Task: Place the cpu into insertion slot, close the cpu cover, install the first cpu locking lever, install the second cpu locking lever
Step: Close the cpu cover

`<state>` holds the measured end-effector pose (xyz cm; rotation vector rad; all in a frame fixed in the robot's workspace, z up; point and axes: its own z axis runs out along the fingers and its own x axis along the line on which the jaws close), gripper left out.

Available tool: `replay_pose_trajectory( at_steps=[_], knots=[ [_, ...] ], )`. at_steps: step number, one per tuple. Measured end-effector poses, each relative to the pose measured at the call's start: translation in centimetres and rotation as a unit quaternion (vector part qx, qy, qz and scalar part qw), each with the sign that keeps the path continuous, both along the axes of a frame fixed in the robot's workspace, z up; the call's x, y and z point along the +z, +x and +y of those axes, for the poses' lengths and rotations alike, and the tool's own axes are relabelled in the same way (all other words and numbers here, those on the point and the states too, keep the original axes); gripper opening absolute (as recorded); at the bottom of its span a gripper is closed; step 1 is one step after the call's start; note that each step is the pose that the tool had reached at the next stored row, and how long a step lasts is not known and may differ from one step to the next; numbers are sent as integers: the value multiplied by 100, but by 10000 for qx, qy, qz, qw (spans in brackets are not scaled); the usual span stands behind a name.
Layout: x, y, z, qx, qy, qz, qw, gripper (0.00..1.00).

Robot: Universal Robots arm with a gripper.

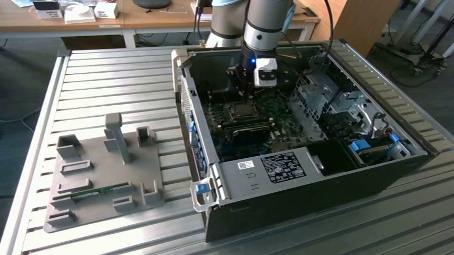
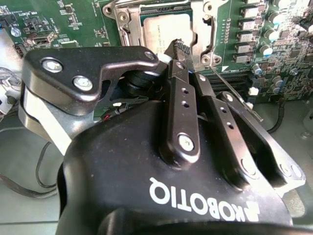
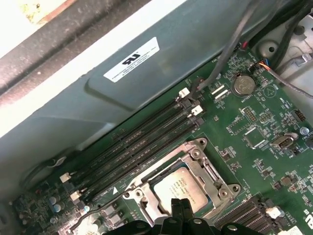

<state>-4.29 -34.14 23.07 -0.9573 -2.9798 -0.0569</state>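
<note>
While the gripper (image 3: 178,204), jaws shut on nothing, hovers at the cover (image 3: 211,172) over the cpu (image 3: 183,188), we should press squarely and gently.

open computer case (image 1: 305,207) on slatted table (image 1: 106,79) | grey fixture plate (image 1: 106,171) beside it | wooden desk (image 1: 142,18) behind
</note>
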Motion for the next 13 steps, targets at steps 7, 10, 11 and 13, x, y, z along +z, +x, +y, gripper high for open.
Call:
replay_pose_trajectory(
  at_steps=[7, 10, 11, 13],
  knots=[
    [-1, 0, 0, 372, 0, 0, 9993, 11],
    [-1, 0, 0, 384, 0, 0, 9993, 11],
    [-1, 0, 0, 384, 0, 0, 9993, 11],
    [-1, 0, 0, 384, 0, 0, 9993, 11]
  ],
)
